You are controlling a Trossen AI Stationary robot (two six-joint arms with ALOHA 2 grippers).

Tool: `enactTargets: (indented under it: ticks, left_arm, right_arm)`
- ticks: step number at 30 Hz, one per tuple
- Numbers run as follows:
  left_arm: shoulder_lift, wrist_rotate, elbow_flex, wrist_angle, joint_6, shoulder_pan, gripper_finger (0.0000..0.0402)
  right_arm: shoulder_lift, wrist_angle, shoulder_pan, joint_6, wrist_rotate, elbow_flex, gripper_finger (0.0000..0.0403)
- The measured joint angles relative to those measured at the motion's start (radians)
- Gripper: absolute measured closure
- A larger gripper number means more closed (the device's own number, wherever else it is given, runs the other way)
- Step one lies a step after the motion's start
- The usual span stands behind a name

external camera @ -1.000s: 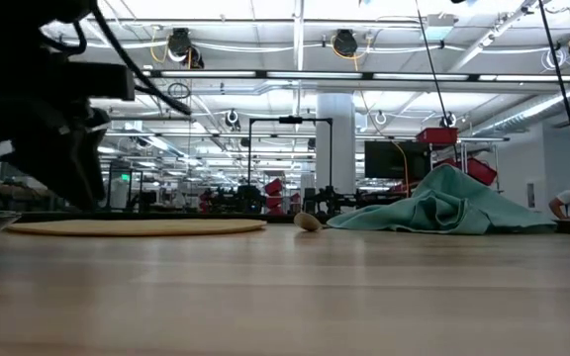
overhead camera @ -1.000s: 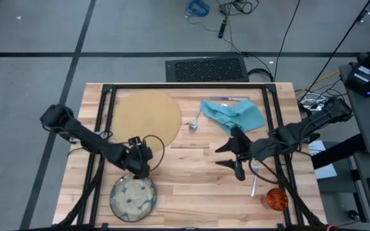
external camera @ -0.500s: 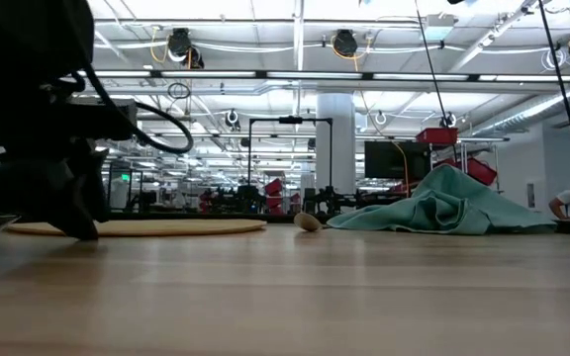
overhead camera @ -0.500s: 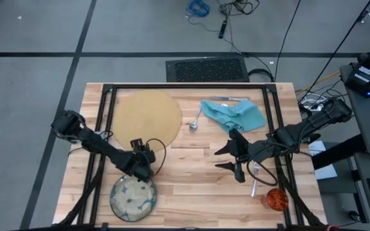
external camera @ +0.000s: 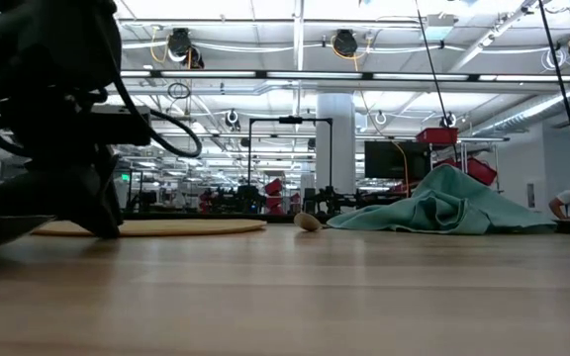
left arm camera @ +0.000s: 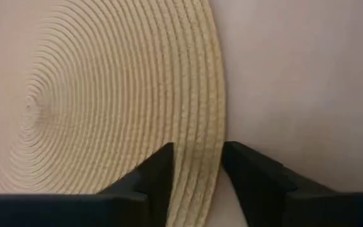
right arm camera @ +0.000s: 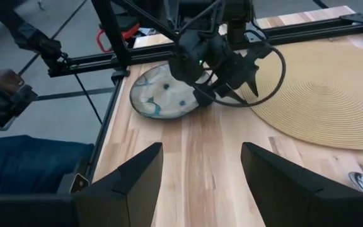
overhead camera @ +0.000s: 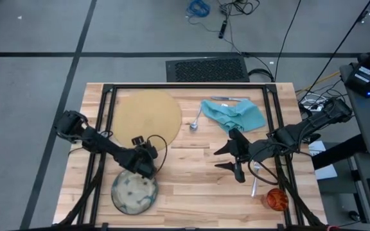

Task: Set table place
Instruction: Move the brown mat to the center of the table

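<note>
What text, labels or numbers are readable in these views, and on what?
None readable.
Plate, placemat, napkin, cup: no lettering shows.
Left gripper and right gripper: no legible markings.
Low view: signs and a dark screen in the room behind are too small to read.

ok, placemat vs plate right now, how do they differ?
The placemat is tan, woven in rings and lies flat; the plate is glazed, with green markings. The placemat is plainly wider than the plate. The placemat lies at the table's far side, clear of the right tool only; the plate sits at the near edge, with the left tool at its rim. Both are round.
</note>
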Motion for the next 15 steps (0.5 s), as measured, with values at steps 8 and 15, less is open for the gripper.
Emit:
enactTargets:
  ticks: [8, 15]
  left_arm:
    - [-0.01, 0.04, 0.001, 0.003, 0.055, 0.029, 0.0395]
    - [-0.026, 0.041, 0.049, -0.088, 0.113, 0.051, 0.0401]
  right_arm:
    - [0.0, 0.013, 0.0, -0.007, -0.021, 0.0, 0.0195]
    - [0.0, 0.015, 0.0, -0.012, -0.021, 0.0, 0.0195]
